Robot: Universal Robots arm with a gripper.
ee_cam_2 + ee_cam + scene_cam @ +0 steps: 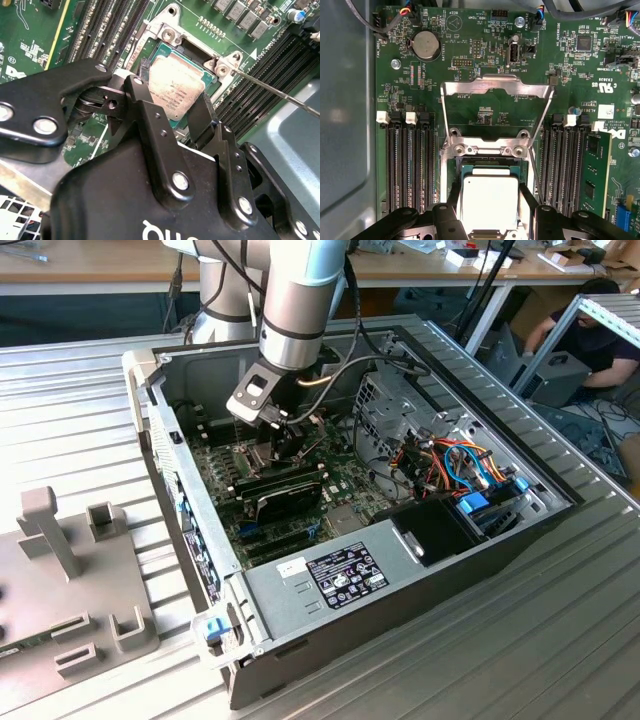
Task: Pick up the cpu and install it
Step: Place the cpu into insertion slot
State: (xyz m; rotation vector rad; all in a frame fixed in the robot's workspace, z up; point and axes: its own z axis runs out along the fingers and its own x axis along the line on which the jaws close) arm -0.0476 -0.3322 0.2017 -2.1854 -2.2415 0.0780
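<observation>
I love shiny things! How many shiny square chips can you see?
1. The cpu is gripped in the pincer, right over the socket on the motherboard. More could hide elsewhere.

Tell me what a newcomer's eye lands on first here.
In the first wrist view, the silver-topped cpu sits over the socket on the green motherboard, with the black end effector closed on two opposite edges. Just beyond it, the hinged metal socket frame lies flipped open. In the exterior view, the arm reaches into an open computer case.
</observation>
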